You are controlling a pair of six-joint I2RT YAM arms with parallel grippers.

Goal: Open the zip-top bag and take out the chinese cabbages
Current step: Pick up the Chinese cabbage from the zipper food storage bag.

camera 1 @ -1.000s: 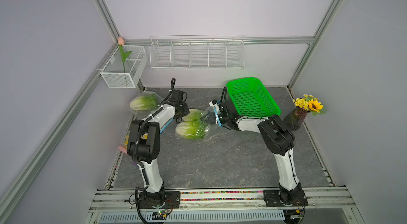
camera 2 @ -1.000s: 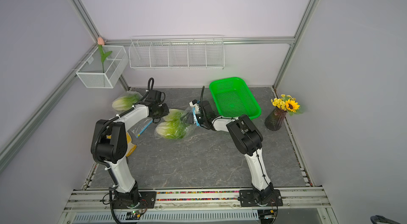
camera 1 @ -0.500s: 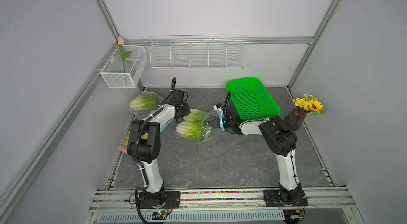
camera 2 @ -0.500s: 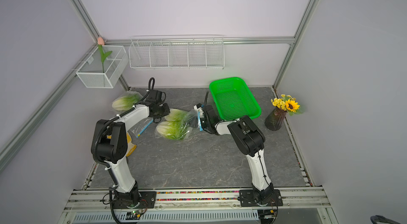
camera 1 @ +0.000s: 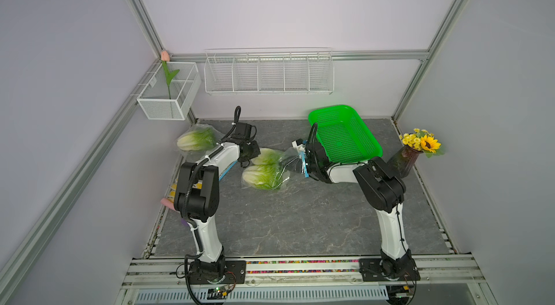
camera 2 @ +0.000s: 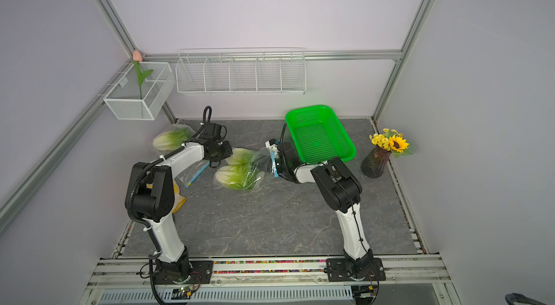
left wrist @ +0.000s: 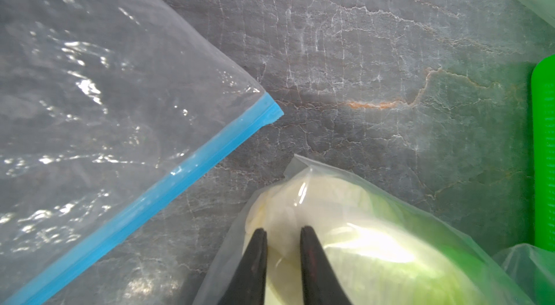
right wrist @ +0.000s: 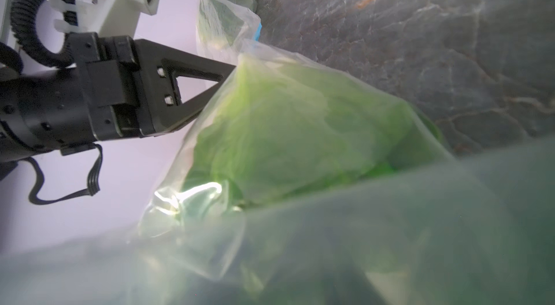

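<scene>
Grey marbled tabletop (camera 1: 285, 222), lilac walls (camera 1: 270, 3). Two white-based chinese cabbages (camera 1: 261, 177) fill the clear zip-top bag (camera 1: 292, 162). The left gripper (left wrist: 283, 236) is part open over its bottom. I cannot tell the right gripper's (camera 1: 310, 161) hold at the zip (camera 1: 304, 165).

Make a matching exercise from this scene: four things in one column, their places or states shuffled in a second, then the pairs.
1. basket
2. tulip
3. vase
4. lone cabbage

a. by the right wall, holding yellow flowers
b. bagged, in the table's back left corner
c. empty, at the back
d. upright in the wall box

Pairs: 1-c, 2-d, 3-a, 4-b
</scene>
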